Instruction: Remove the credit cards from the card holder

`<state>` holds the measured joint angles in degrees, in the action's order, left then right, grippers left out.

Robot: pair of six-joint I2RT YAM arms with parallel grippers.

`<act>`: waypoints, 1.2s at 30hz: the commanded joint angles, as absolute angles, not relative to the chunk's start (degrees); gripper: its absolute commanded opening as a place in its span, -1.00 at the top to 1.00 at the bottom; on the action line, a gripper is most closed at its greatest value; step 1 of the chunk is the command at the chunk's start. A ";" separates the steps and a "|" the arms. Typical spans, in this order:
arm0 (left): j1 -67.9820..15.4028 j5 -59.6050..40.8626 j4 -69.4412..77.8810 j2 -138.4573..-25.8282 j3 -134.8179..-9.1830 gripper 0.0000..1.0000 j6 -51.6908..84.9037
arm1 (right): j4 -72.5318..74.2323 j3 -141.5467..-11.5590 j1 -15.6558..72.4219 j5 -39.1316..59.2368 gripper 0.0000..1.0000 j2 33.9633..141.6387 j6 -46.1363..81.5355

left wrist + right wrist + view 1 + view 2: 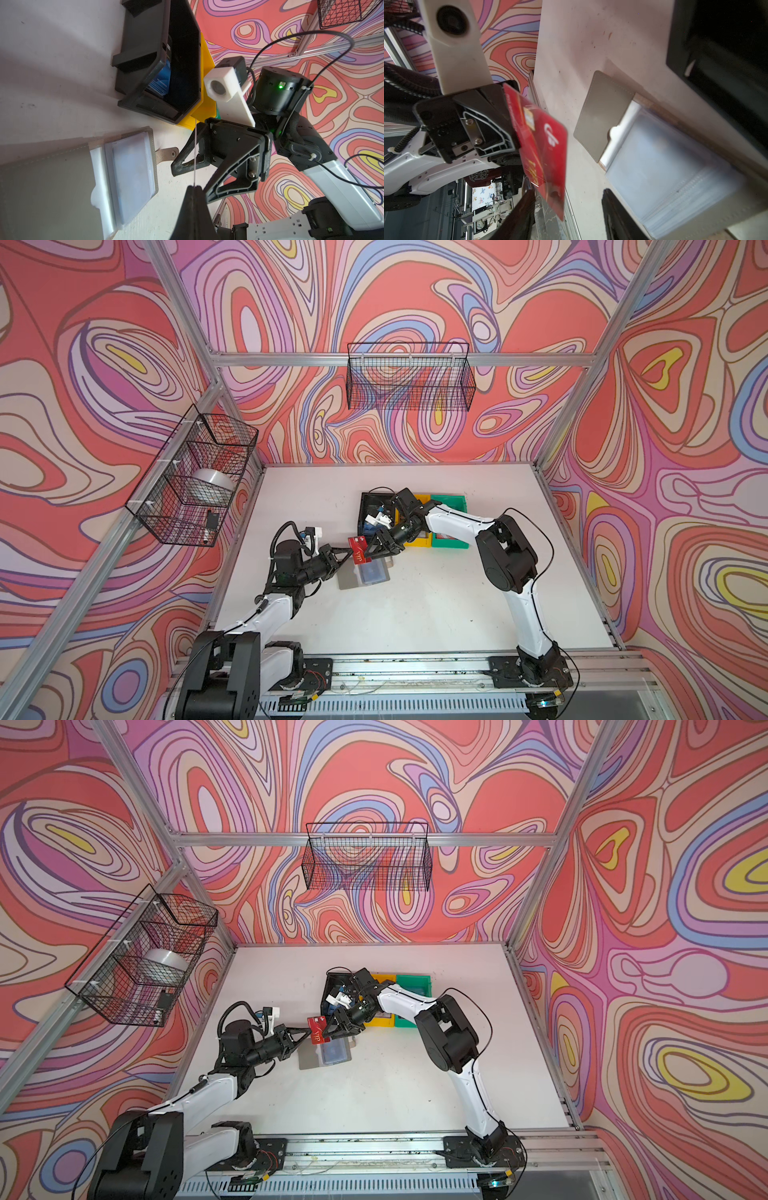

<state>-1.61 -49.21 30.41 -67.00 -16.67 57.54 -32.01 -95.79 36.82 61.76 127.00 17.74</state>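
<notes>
While the red VIP card (360,551) hangs in the air: it is out of the card holder (347,580), raised just above the holder and between the two grippers.
Left gripper (349,550): clamped tight on one edge of the card, and the only thing carrying it.
Right gripper (369,553): jaws apart and gripping nothing, with the tips just beside the card's free side.
Card's attitude: it lies roughly flat, face up. The left wrist view shows the card (195,149) as a thin line running straight out from the left fingertips.
Long axis: it slants across the line joining the two grippers in both top views. I cannot tell the angle more closely than that.
Key relation: in the right wrist view the card's free corner sits between the right gripper's fingers (525,207), close against one of them. I cannot tell whether they touch.
Card holder's lie: open and flat on the table (415,614), with its clear sleeves (374,570) on the right gripper's side. I cannot tell whether a card remains inside.
Black bin (363,510): just beyond the holder on the right arm's side, with a blue card (162,81) inside.
Nearer arm: both grippers are at the card, and the right arm is nearer the bin.
Likely next: a handover. The right jaws would close across the card's flat faces before the left lets go, since a pinch on the thin edge could flick the card free.
</notes>
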 commanded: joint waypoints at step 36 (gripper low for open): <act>-5.71 -48.00 29.72 -71.43 -17.70 0.84 54.40 | -71.21 -118.26 34.86 49.03 1.00 133.43 -11.36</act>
